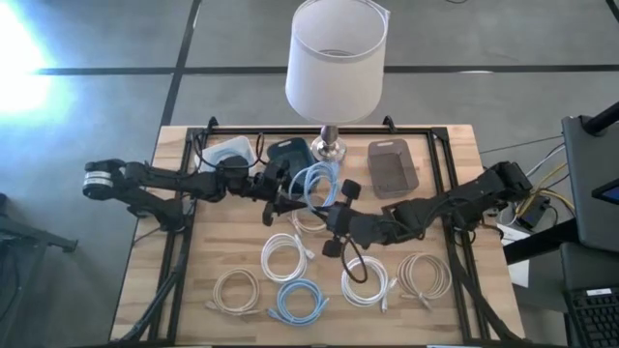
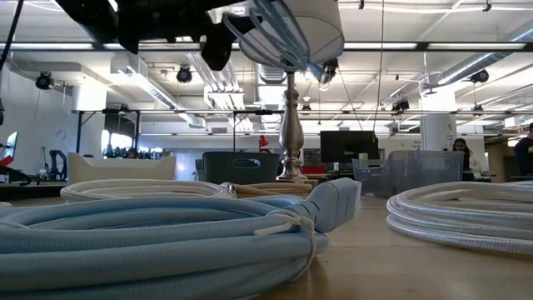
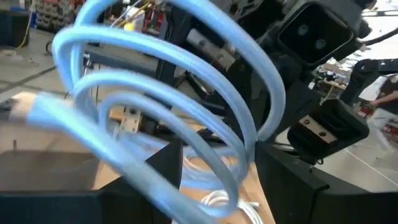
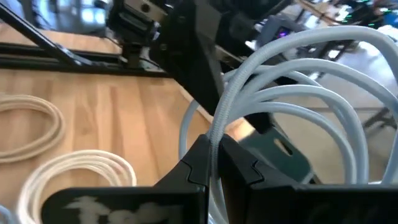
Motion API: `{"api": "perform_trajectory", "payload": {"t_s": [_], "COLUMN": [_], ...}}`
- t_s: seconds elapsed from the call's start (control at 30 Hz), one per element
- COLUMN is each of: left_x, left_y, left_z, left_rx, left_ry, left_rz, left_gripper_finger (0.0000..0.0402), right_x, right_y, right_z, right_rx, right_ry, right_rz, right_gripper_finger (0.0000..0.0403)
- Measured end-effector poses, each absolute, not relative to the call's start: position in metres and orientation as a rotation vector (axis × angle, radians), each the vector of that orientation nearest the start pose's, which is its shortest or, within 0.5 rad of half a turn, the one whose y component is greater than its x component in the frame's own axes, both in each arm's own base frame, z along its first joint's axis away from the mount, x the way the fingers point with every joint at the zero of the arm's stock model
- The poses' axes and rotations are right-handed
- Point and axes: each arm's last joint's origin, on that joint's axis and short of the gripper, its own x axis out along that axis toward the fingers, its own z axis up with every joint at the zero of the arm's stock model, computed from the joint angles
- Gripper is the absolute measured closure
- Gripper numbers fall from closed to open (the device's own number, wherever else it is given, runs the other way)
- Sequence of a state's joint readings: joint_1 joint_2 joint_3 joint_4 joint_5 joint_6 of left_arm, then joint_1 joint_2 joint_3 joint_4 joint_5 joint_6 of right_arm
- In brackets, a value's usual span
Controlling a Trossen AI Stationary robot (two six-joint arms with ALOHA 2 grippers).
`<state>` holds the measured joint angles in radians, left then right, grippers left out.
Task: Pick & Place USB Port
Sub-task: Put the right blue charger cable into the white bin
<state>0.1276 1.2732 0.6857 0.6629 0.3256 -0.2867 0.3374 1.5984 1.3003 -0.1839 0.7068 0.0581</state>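
A light blue cable coil (image 1: 314,182) hangs lifted in the air beside the lamp base, above the table's far middle. It also shows at the top of the low view (image 2: 283,33). My right gripper (image 1: 332,208) reaches in from the right and is shut on the coil (image 4: 298,81). My left gripper (image 1: 283,196) comes from the left and is open. The coil's loops (image 3: 186,93) pass between its fingers (image 3: 286,180); whether they touch I cannot tell. My right gripper pinches one strand of the light blue coil (image 4: 214,134) between its two fingertips. The coil is lifted clear of the table, and its loops fan out beyond the fingers.
A lamp with a white shade (image 1: 334,58) stands at the far middle on a metal base (image 1: 329,147). Along the far edge sit a white-and-blue bin (image 1: 232,153), a dark teal bin (image 1: 290,153) and a grey bin (image 1: 392,166). Several white coils (image 1: 285,253) and a blue one (image 1: 302,300) lie nearer.
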Motion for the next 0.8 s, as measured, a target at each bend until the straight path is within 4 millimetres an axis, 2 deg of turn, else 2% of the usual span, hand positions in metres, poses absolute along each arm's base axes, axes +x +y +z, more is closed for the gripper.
{"api": "perform_trajectory", "payload": {"t_s": [0.27,0.4,0.8], "left_x": [0.274,0.274,0.273], "left_y": [0.025,0.025,0.021], "left_z": [0.279,0.275,0.274], "left_rx": [-0.261,-0.269,-0.172], "left_ry": [-0.069,-0.031,-0.028], "left_rz": [-0.215,-0.213,-0.280], "left_gripper_finger": [0.0197,0.0197,0.0197], "right_x": [0.360,0.360,0.352], "right_y": [0.089,0.085,0.082], "right_z": [0.295,0.293,0.308], "right_rx": [-0.149,-0.159,-0.149], "right_ry": [0.440,0.454,0.410], "right_rz": [-0.390,-0.398,-0.423], "right_gripper_finger": [0.0390,0.0390,0.0390]}}
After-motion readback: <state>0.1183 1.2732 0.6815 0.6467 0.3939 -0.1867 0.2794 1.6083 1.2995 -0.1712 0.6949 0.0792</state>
